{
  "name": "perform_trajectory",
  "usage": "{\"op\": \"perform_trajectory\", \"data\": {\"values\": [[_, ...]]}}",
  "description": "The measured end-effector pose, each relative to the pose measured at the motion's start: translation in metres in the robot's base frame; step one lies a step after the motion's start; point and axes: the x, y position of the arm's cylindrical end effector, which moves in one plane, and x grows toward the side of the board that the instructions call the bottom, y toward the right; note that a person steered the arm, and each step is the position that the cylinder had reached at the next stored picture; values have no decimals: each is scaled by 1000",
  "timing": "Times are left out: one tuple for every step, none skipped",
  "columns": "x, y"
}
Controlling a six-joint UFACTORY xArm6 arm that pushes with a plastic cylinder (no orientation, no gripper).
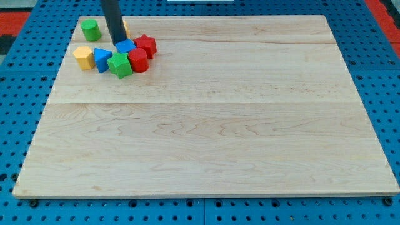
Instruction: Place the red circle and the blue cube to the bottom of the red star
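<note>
A pale wooden board [206, 119] of long planks lies on a blue pegboard [19, 62], filling most of the view. From the view's top edge my dark rod comes down nearly upright, leaning slightly, and my tip [119, 42] ends at the cluster of blocks in the board's corner toward ten o'clock; the rod carries no jaws at all. My tip touches the blue cube [125, 47] at its eleven o'clock edge. The red star [145, 45] sits just at three o'clock of that cube, touching it, with no clear long axis. The red circle [137, 60] stands upright at six o'clock of the star, against it. A green star-like block [120, 65] lies at nine o'clock of the circle, then a blue triangular block [102, 59] and a yellow block [83, 57]. A green cylinder-like block [90, 29] sits at nine o'clock of the rod, and a yellow block [125, 27], mostly hidden, at three o'clock of it.
</note>
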Motion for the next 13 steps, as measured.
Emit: {"op": "perform_trajectory", "data": {"values": [[9, 94], [4, 96], [-18, 76], [-1, 49], [3, 34], [5, 22], [17, 14], [38, 62], [50, 71], [81, 106], [145, 109], [152, 20], [108, 23]]}}
